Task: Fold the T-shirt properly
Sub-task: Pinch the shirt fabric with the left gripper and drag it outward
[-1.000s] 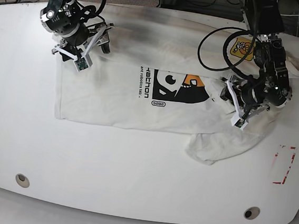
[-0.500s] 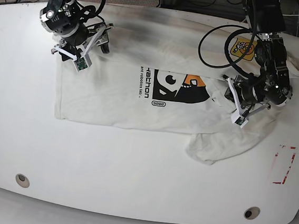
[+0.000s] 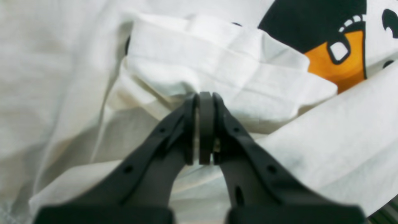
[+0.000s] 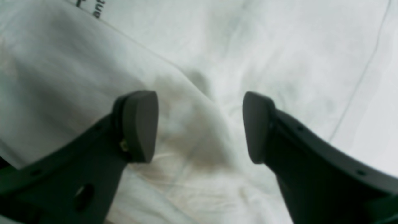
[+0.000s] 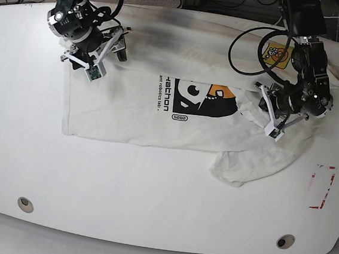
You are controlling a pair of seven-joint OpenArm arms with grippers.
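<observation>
Broadly, the T-shirt (image 5: 159, 111) lies spread on the white tabletop (image 5: 152, 185), print side up, with one sleeve bunched and trailing toward the front edge.

The left hand (image 3: 205, 102) is fully closed, its two dark fingers (image 3: 224, 124) pressed together with a thin dark strip between them. Whether any cloth is caught there cannot be told; the tips sit against a raised, folded ridge of fabric just ahead of them. Beyond and to the right of that hand is the black and orange print (image 3: 335, 46), and more loose cloth drapes below and to both sides. In the base view this hand (image 5: 272, 116) rests on the crumpled shoulder part of the shirt, with the small yellow patch (image 5: 277, 53) behind it.

The right hand (image 4: 200, 124) is wide open and holds nothing. Shirt fabric lies beneath and between its fingers (image 4: 140, 124), with a soft fold running under the gap. In the base view it (image 5: 108, 49) hovers at the shirt's far hem corner.
</observation>
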